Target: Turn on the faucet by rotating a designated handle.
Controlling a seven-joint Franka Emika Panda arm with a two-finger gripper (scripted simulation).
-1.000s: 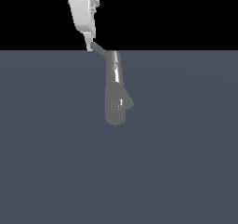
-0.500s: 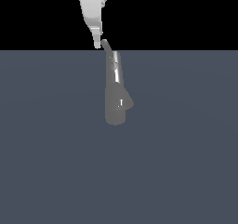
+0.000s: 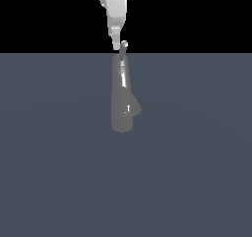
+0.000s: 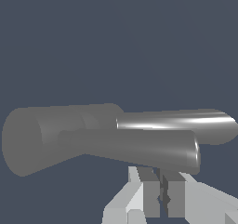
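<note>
1. Exterior view: A grey faucet (image 3: 122,96) stands on a flat slate-blue counter (image 3: 197,172), its stubby spout nub (image 3: 133,109) angled toward the exterior view's right. The white gripper (image 3: 117,43) hangs directly over the column's top, its tip just beside the handle (image 3: 123,48), a thin rod rising from the top of the column against the black backdrop. Whether metal meets metal cannot be told at this size.

2. Wrist view: The faucet (image 4: 69,135) lies across the frame as a broad dull cylinder, with a bright glossy cylinder (image 4: 181,124) beside it; which of these shapes is the handle is unclear from this angle. The gripper (image 4: 161,195) shows its two grey fingers (image 4: 149,197) drawn close together, only a narrow dark slit between them, just short of the nearer cylinder. The jaws appear closed with nothing between them.

3. Step in hand, as judged: the arm seems to be pushing the rod sideways with closed jaws rather than clamping it, and the turn looks partly made at best.

4. Next move, as judged: a steady sweep around the column's axis, keeping the fingertip low against the rod so it does not slip off the end.
</note>
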